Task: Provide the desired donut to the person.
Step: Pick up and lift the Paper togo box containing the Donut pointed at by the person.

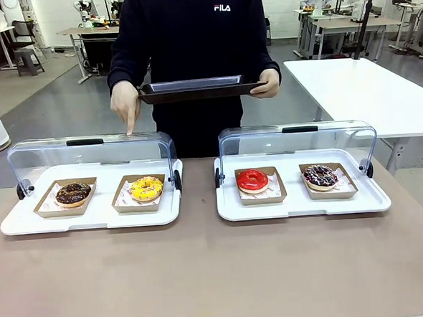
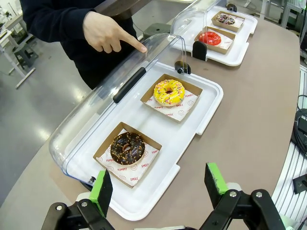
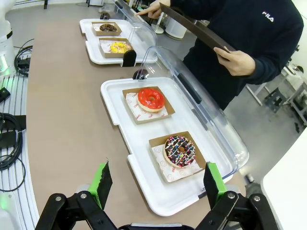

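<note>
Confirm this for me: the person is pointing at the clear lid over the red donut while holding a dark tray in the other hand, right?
Not the red donut. In the front view the pointing hand aims at the clear lid over the yellow donut; the red donut sits in the other case. The other hand does hold the dark tray.

bright even light, faint soft shadows, glare on clear lids (image 1: 89,153), sharp focus, wide-angle wrist distortion
</note>
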`<state>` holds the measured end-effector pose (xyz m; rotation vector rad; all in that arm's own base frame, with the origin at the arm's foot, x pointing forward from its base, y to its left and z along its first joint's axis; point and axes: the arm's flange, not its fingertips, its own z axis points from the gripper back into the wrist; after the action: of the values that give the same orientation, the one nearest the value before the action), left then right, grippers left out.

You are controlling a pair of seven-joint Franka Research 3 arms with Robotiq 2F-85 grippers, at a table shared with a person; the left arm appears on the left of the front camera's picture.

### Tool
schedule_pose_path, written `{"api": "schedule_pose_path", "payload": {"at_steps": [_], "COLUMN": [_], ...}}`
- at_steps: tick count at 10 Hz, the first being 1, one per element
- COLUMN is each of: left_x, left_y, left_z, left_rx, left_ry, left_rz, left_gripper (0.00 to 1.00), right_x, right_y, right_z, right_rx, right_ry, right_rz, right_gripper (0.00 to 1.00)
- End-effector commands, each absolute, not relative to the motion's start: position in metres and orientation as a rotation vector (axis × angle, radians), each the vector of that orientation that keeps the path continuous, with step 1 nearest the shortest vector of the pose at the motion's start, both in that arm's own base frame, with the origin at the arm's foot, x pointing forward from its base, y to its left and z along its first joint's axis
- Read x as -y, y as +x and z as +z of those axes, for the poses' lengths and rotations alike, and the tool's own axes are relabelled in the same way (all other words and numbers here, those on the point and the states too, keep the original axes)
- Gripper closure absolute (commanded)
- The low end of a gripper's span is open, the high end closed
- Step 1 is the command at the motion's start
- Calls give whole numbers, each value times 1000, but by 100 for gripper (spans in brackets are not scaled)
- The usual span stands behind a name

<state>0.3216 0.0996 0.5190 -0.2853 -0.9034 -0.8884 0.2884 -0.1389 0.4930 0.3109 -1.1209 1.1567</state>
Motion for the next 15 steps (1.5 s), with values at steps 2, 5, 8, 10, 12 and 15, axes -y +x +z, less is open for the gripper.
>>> {"api": "schedule_pose_path", "payload": {"at_steps": [2,5,8,10,12,15], "left_x": [-38,47,104,122,145,159], "left_y": [349,389,411,427,447,478], "left_z": [504,456,400,386,378,364], "left_rx": [758,558,453,440,385,339], "left_ry": [-246,-189,-76,-19,21,49], "left_rz": [-1099,-1354,-1547,-1616,-1614,-1594], "left_gripper": [0,0,0,0,0,0], "right_x": [140,140,140,140,140,140], "right_y": [291,291,291,291,291,291], "right_z": [493,493,493,493,493,493], "right_rx": [1145,1145,1145,1145,1145,1145], "right_ry": [314,314,314,314,314,314], "right_rz": [1165,1165,1165,1165,1165,1165], "right_gripper": [0,0,0,0,0,0]}}
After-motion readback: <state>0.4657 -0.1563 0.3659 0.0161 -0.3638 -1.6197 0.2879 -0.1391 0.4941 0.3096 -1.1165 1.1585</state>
